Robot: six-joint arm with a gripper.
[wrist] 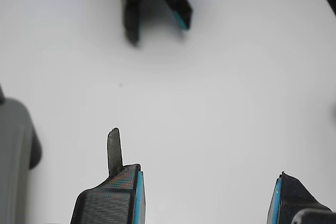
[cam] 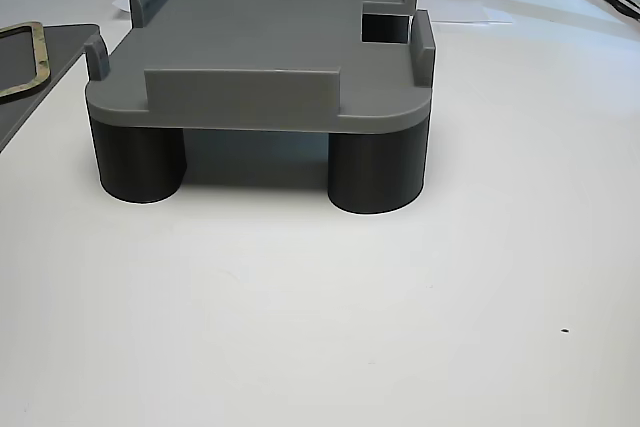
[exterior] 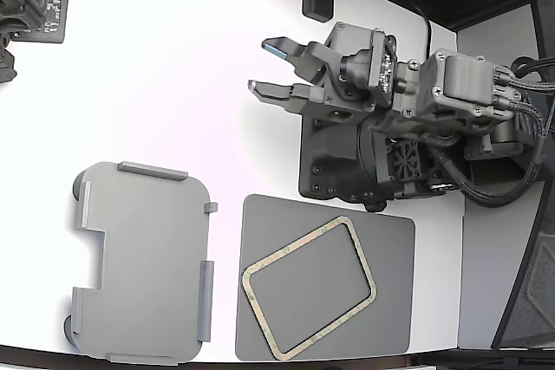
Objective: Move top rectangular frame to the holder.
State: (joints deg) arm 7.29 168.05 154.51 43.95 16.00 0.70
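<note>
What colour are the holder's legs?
Dark grey, nearly black, under the lighter grey holder; the legs show best in the other view.

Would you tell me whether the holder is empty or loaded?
Empty: the holder is bare; the frame lies on the mat.

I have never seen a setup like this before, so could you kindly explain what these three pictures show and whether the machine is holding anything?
The dark machine is a robot arm ending in a gripper, a two-fingered claw, open and holding nothing. The exterior view looks down on a white table. On it lie a dark grey mat carrying a thin tan rectangular frame, and, to that view's left, a light grey holder with raised edge tabs. The wrist view rides on the arm and shows its fingertips over bare table. The other view sees the holder from the side, standing on dark round legs.
</note>
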